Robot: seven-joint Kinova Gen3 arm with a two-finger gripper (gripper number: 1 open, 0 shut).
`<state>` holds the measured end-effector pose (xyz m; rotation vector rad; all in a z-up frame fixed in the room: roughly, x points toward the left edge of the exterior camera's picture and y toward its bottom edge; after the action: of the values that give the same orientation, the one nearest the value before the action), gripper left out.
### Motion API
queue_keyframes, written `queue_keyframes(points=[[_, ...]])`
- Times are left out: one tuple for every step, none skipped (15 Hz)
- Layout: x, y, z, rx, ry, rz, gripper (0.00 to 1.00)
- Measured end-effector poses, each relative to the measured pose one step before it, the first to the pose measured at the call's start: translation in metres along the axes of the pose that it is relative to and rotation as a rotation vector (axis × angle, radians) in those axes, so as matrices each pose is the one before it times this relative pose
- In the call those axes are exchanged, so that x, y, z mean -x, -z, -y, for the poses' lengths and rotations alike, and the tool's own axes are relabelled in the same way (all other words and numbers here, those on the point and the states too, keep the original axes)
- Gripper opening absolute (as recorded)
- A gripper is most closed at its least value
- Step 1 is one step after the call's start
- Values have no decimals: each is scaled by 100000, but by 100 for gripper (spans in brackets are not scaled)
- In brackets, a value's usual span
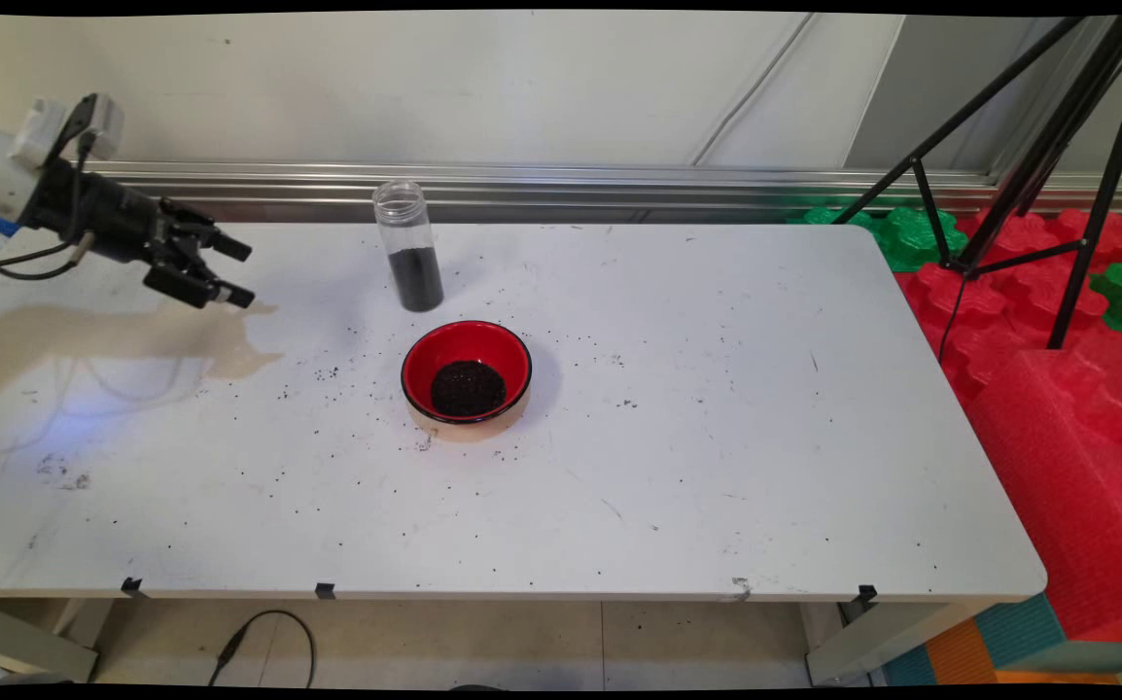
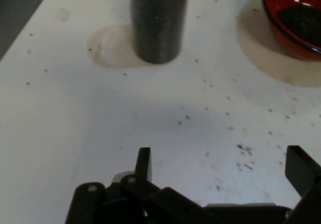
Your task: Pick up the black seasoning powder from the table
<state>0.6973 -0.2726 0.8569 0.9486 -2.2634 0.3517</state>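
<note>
Your claw [image 1: 238, 272] hangs over the far left part of the white table [image 1: 717, 437], pointing right and slightly down, and its two black fingers [image 2: 143, 164] stand wide apart with nothing between them; it holds nothing and touches nothing. In the hand view you see the two fingertips rising from the bottom edge with bare, speckled tabletop showing in the gap. The nearest thing to the claw is the clear plastic jar [image 1: 407, 247], which stands upright and uncapped near the table's far edge, to the right of the claw and well apart from it. Its lower part is filled with dark granules, its upper part is clear. In the hand view that jar [image 2: 159, 23] sits straight ahead of the fingers, near the top of the picture. Just in front of the jar, toward the near side of the table, you have a red bowl [image 1: 466, 372] with a black rim and a small heap of the same dark granules at its bottom; the jar and bowl are near each other but not touching. In the hand view the bowl [image 2: 296, 20] shows at the upper right corner. Loose dark grains [image 1: 328, 374] lie scattered over the tabletop around the bowl and between it and the claw. Between the claw and the jar only open tabletop shows. A black tripod [image 1: 1037, 146] stands off the table's right end, over red and green foam mats [image 1: 1057, 321].
</note>
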Motion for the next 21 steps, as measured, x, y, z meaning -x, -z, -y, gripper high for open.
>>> queue_keyframes(points=[[-226, -298, 186, -613, 320, -13, 100], [-340, -448, 264, -802, 428, -8, 100], [-361, -524, 305, -943, 299, 25, 100], [-349, -544, 302, -835, 58, -17, 100], [-266, -469, 241, -598, -67, -87, 100], [-346, -608, 289, -480, -285, -163, 100], [-349, -649, 286, -265, -412, -219, 100], [-177, -375, 155, -75, -307, -157, 100], [-213, -458, 182, -34, -374, -222, 100], [-303, -669, 239, 160, -476, -515, 100], [-166, -387, 128, 154, -312, -315, 100], [-171, -395, 114, 276, -342, -358, 100], [-236, -572, 166, 358, -508, -565, 100], [-241, -599, 173, 356, -599, -632, 100], [-187, -491, 149, 248, -507, -570, 100], [-174, -480, 148, 215, -477, -613, 100], [-209, -669, 202, 339, -694, -841, 100], [-178, -674, 195, 397, -664, -828, 100], [-105, -520, 148, 344, -540, -753, 100], [-74, -348, 98, 263, -387, -515, 100], [-112, -530, 127, 524, -610, -782, 100]])
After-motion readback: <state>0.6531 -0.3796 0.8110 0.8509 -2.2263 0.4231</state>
